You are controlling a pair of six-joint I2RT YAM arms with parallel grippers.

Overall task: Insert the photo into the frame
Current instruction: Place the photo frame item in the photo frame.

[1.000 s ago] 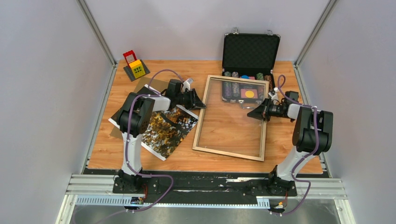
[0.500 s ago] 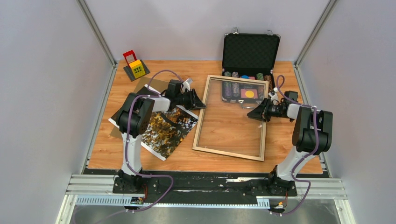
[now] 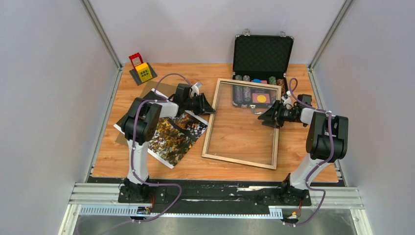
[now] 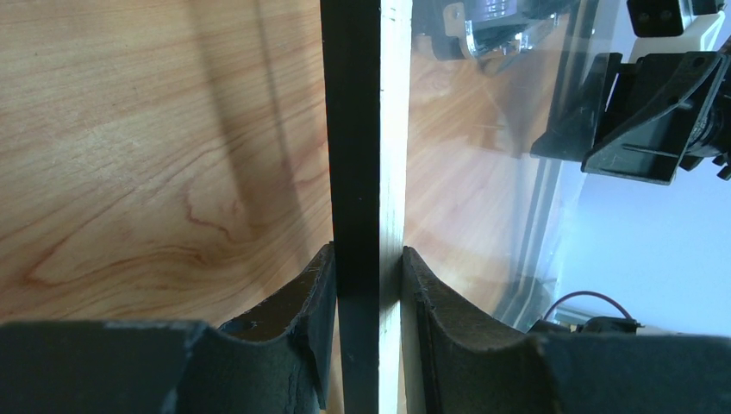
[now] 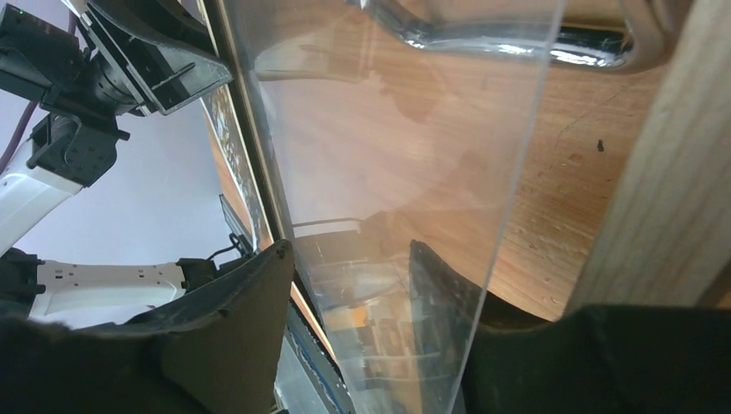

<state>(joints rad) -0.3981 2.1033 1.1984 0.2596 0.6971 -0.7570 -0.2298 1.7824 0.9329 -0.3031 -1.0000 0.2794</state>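
The left gripper (image 4: pixel 366 254) is clamped across the left rail of the large thin-railed rectangular picture frame (image 3: pixel 240 160). Its two black fingers press the rail's black face on one side and its pale wood face on the other. The right gripper (image 5: pixel 349 250) reaches in at the frame's right rail, its jaws standing well apart with nothing pinched between them. The frame's clear pane (image 3: pixel 242 128) spreads across its wrist view, and the pale rail runs just to the right.

The frame sits centre-right on the wood-grain table (image 3: pixel 293 159). Its far rail overlaps the tray of the open black chip case (image 3: pixel 263 51) at upper centre.

The large glossy print of dark trees with orange and yellow foliage (image 3: pixel 178 134) lies outside the frame at centre-left. It is angled under the left arm, on a plain brown backing board (image 3: pixel 157 89). Its right corner is just beside the frame's left rail.

Bare wood shows along the near edge below both, and in a strip to the right of the frame. A small red-and-yellow block toy (image 3: pixel 142 70) stands at upper left, close to the print.
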